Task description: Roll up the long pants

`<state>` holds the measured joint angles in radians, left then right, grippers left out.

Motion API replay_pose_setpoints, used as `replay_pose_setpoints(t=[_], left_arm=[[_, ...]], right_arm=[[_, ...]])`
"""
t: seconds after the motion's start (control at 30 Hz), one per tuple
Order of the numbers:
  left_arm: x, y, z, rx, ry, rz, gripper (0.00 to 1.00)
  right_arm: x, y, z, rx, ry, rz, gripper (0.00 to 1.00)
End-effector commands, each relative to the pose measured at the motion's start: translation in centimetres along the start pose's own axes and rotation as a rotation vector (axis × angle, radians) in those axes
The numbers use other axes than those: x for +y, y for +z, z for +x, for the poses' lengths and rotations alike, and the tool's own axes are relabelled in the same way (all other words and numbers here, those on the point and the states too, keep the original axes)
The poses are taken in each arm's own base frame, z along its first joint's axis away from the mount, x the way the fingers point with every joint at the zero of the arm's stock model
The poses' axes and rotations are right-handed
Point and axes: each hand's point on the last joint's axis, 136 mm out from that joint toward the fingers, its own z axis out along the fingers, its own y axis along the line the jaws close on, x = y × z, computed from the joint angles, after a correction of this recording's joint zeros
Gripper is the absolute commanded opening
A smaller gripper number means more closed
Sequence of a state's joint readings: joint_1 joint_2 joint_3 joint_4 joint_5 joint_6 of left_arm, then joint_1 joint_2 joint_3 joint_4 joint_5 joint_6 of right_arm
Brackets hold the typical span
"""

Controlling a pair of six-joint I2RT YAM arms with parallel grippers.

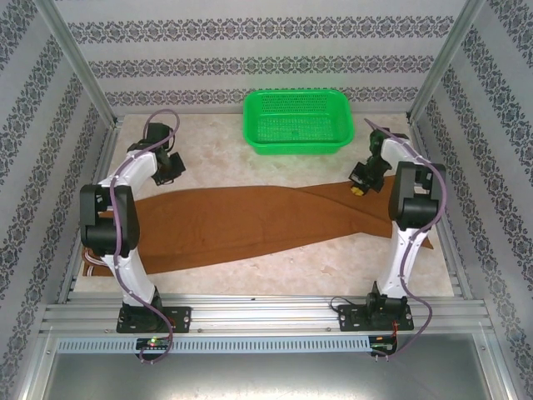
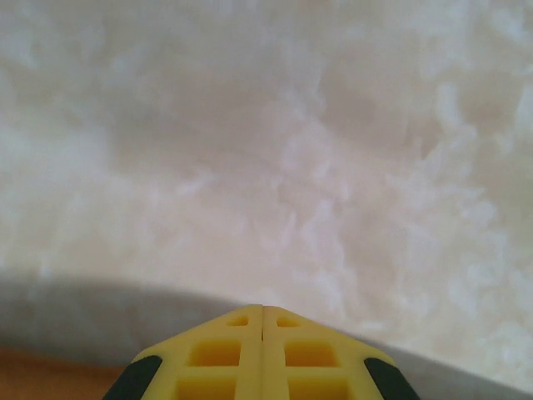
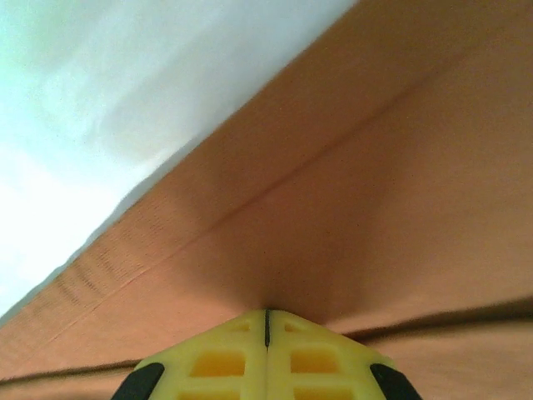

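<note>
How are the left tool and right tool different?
The left tool points at bare table; the right tool is just over the long pants, pinching no cloth. The left is near the pants' wide end, the right near the narrow end. Both are yellow and shut.

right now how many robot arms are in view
2. The left arm is on the left, its fingers shut over bare table; the right arm on the right, its fingers shut and empty over the long pants.
</note>
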<state>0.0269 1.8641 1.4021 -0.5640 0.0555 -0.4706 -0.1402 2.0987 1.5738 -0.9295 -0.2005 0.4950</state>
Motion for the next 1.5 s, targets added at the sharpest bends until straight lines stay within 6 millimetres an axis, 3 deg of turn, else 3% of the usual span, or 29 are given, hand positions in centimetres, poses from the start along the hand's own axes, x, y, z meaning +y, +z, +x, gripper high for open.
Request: replay_pose_setpoints(t=[0.0, 0.07, 0.17, 0.3, 0.43, 0.53, 0.6, 0.7, 0.87, 1.03, 1.17, 1.3, 1.33, 1.37, 1.43, 1.47], left_arm=[[0.3, -2.2, -2.8, -0.083, 0.07, -0.056, 0.0], [2.1, -3.1, -2.5, -0.056, 0.043, -0.114, 0.0], [2.6, -5.8, -0.3, -0.051, -0.017, -0.084, 0.0], [0.6, -6.8, 7.3, 0.108, -0.116, 0.113, 0.0], [1.6, -5.7, 15.7, 0.294, -0.076, 0.067, 0.02], [3.1, -5.0, 19.3, 0.359, -0.1, 0.044, 0.01], [4.1, -4.6, 20.1, 0.358, -0.109, 0.014, 0.02], [5.0, -3.7, 19.0, 0.33, -0.119, -0.045, 0.02], [4.7, -1.5, 14.2, 0.275, -0.1, -0.099, 0.0], [5.9, 0.1, 9.9, 0.235, 0.02, -0.256, 0.0], [7.2, 0.8, 8.6, 0.227, 0.042, -0.316, 0.0], [6.0, 1.8, 7.8, 0.231, 0.015, -0.24, 0.0], [5.4, 1.8, 7.5, 0.226, 0.008, -0.212, 0.0], [4.4, 1.6, 7.0, 0.213, 0.007, -0.167, 0.01], [3.1, 0.8, 6.0, 0.16, -0.004, -0.1, 0.24], [2.3, 0.2, 5.4, 0.124, -0.009, -0.051, 0.32]], right_arm=[[-3.2, -6.3, -1.5, -0.221, 0.069, 0.05, 0.0], [-4.0, -8.0, -0.7, -0.262, 0.087, -0.004, 0.0], [-4.7, -8.6, 0.7, -0.269, 0.075, 0.009, 0.0], [-4.6, -7.7, 1.0, -0.251, 0.081, -0.012, 0.0], [-3.9, -6.2, 0.7, -0.216, 0.087, -0.05, 0.0], [-3.5, -5.5, 0.8, -0.199, 0.083, -0.06, 0.0], [-3.5, -5.6, 0.8, -0.206, 0.08, -0.062, 0.0], [-3.7, -5.9, 0.8, -0.223, 0.071, -0.053, 0.0], [-4.8, -5.4, 1.5, -0.215, 0.086, -0.043, 0.0], [-7.9, -5.4, 2.0, -0.243, 0.143, -0.01, 0.0], [-10.4, -5.8, 2.3, -0.258, 0.223, -0.02, 0.0], [-12.3, -6.7, 2.3, -0.292, 0.274, 0.001, 0.0], [-12.9, -6.9, 2.2, -0.299, 0.288, 0.011, 0.09], [-13.4, -6.9, 2.1, -0.302, 0.302, 0.014, 0.28], [-14.0, -6.6, 1.7, -0.294, 0.329, 0.006, 0.53], [-14.1, -6.2, 1.5, -0.285, 0.336, -0.003, 0.61]])
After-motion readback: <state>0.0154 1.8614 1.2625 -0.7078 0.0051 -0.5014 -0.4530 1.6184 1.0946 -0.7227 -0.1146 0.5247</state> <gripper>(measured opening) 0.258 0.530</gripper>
